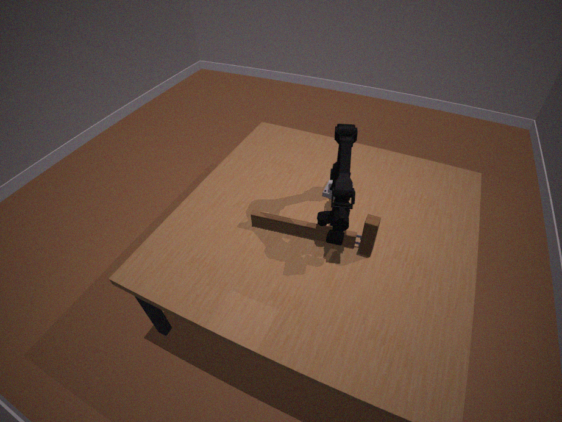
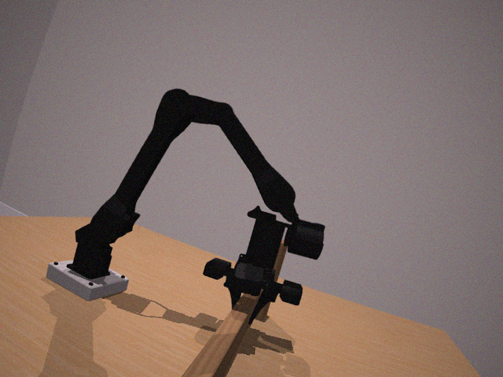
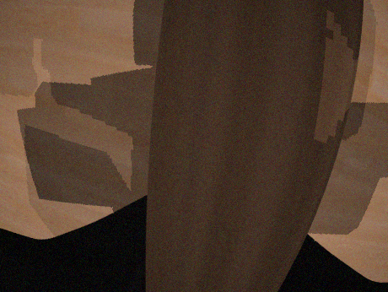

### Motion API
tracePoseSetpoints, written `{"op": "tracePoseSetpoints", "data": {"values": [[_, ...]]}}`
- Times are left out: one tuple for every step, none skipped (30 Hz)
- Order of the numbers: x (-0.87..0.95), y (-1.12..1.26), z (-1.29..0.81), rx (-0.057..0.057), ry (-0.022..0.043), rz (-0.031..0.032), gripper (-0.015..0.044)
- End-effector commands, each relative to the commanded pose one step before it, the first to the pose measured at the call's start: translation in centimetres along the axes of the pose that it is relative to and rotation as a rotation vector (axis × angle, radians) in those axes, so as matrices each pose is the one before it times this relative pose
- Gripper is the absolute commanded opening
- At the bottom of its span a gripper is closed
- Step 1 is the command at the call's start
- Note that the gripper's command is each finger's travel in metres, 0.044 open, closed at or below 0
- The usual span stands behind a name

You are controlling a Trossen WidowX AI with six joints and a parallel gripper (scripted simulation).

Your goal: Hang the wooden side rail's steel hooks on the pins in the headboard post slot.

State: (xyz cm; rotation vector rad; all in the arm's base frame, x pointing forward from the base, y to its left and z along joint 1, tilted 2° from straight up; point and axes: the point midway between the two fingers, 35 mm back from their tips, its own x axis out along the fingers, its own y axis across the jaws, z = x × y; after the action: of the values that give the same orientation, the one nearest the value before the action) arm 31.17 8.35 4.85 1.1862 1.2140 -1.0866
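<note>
My hand point(image 2: 246, 308) was clamped across the wooden side rail point(image 1: 286, 225), close to its hooked end, one finger down each long side. The rail lay flat on the worktop point(image 1: 217, 290), its steel hooks point(image 1: 358, 239) just beside the headboard post point(image 1: 369, 233), which stood upright.

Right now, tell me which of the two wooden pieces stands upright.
The headboard post, the short block at the right. The side rail lies long across the table, clamped in the gripper.
</note>
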Motion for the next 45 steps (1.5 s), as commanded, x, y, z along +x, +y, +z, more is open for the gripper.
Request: {"op": "tracePoseSetpoints", "data": {"values": [[0.008,-0.053,0.066,0.0248,-0.00372,-0.00126,0.0000],[-0.001,0.000,0.002,0.0102,0.00000,0.00000,0.0000],[-0.002,0.000,0.002,0.0126,0.00000,0.00000,0.0000],[-0.001,0.000,0.002,0.0119,0.00000,0.00000,0.0000],[-0.002,0.000,0.002,0.0115,0.00000,0.00000,0.0000],[-0.003,0.000,0.003,0.0159,0.00000,0.00000,0.0000],[-0.003,0.000,0.003,0.0152,0.00000,0.00000,0.0000],[-0.001,0.000,0.001,0.0054,0.00000,0.00000,0.0000],[0.000,0.000,0.000,0.0000,0.00000,0.00000,0.0000],[0.000,0.000,0.000,0.0000,0.00000,0.00000,0.0000],[0.000,0.000,0.000,0.0000,0.00000,0.00000,0.0000],[-0.001,0.000,0.000,0.0049,0.00000,0.00000,0.0000],[-0.001,-0.004,0.000,0.0086,0.00000,-0.00001,0.0000],[-0.001,-0.010,0.000,0.0110,0.00000,-0.00001,0.0000],[-0.009,0.028,-0.087,-0.0437,0.00239,0.00043,0.0000],[0.000,0.000,0.000,0.0000,0.00000,0.00000,0.0000],[0.000,0.000,0.000,0.0000,0.00000,0.00000,0.0000],[0.000,0.000,0.000,0.0000,0.00000,0.00000,0.0000],[0.000,0.000,0.000,0.0000,0.00000,0.00000,0.0000],[0.000,0.000,0.000,0.0000,0.00000,0.00000,0.0000],[0.000,0.000,0.000,0.0000,0.00000,0.00000,0.0000],[0.000,0.000,0.000,0.0000,0.00000,0.00000,0.0000],[0.000,0.000,0.000,0.0000,0.00000,0.00000,0.0000],[-0.001,0.000,0.000,0.0054,-0.00013,-0.00002,0.0000],[-0.002,0.000,0.000,0.0091,-0.00022,-0.00003,0.0000],[-0.002,0.000,0.000,0.0136,-0.00032,-0.00004,0.0000],[-0.003,0.000,0.000,0.0146,-0.00035,-0.00004,0.0000],[-0.003,0.000,0.000,0.0169,-0.00040,-0.00004,0.0000],[-0.003,0.000,0.001,0.0191,-0.00046,-0.00004,0.0000],[-0.012,0.000,0.000,0.0141,-0.00033,-0.00011,0.0000],[-0.017,0.000,0.000,0.0048,-0.00011,-0.00003,0.0000],[-0.017,0.000,0.000,0.0000,0.00000,0.00000,0.0000],[-0.017,0.000,0.000,0.0000,0.00000,0.00000,0.0000],[-0.017,0.000,0.000,0.0000,0.00000,0.00000,0.0000],[-0.017,0.000,0.000,0.0000,0.00000,0.00000,0.0000],[-0.017,0.000,0.000,0.0000,0.00000,0.00000,0.0000],[-0.017,0.000,0.000,0.0000,0.00000,0.00000,0.0000],[-0.017,0.000,0.000,0.0000,0.00000,0.00000,0.0000],[-0.017,0.000,0.000,0.0000,0.00000,0.00000,0.0000],[-0.017,0.000,0.000,0.0000,0.00000,0.00000,0.0000],[-0.017,0.000,0.000,0.0000,0.00000,0.00000,0.0000],[-0.017,0.000,0.000,0.0000,0.00000,0.00000,0.0000],[-0.017,0.000,0.000,0.0000,0.00000,0.00000,0.0000],[-0.017,0.000,0.000,0.0000,0.00000,0.00000,0.0000],[-0.017,0.000,0.000,0.0000,0.00000,0.00000,0.0000]]}}
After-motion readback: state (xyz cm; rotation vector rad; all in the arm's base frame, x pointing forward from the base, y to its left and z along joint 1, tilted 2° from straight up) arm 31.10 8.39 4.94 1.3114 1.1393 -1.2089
